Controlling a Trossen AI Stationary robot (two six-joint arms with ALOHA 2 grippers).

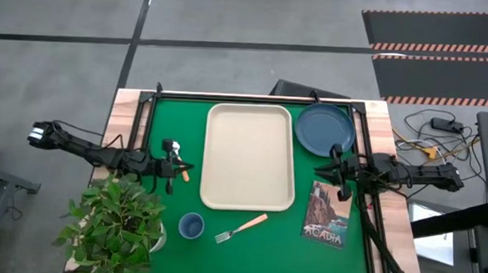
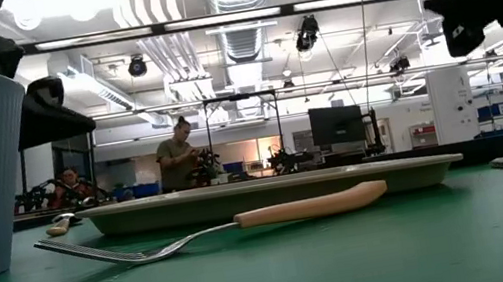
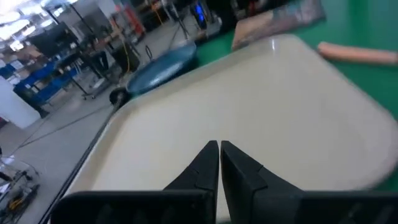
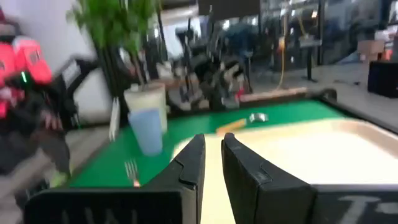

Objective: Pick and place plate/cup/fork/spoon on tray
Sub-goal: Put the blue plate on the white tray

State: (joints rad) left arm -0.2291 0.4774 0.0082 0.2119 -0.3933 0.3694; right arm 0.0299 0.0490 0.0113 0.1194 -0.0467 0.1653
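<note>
I've got the left gripper (image 1: 178,166) hanging at 9 o'clock of the tray (image 1: 250,156), just off its left rim. In the left wrist view its fingers (image 3: 202,168) sit pressed together w/ nothing between them, nose pointing across the bare tray floor. Right beside the tips on the mat (image 1: 169,120) lies the spoon (image 1: 177,159), bowl by the fingers, tan handle trailing toward 5 o'clock; from the high view I can't be sure whether the tips touch it.

Right gripper (image 1: 336,164) is at 3 o'clock of the tray, between the plate (image 1: 324,127) and a picture card (image 1: 326,213). Its fingers (image 4: 193,163) show only a narrow slit, approx. closed, and empty.

Outward from there: plate sits on the mat at 2 o'clock of the tray, just beside the rim, not on it. Cup (image 1: 191,226) stands upright at 7 o'clock, near a potted plant (image 1: 118,222) at the table corner. Fork (image 1: 241,227) lies at 6 o'clock, just below the tray edge, tines toward the cup, handle angled up toward the tray. Tray itself carries nothing. In the low view a person (image 2: 176,155) stands far back in the room.
</note>
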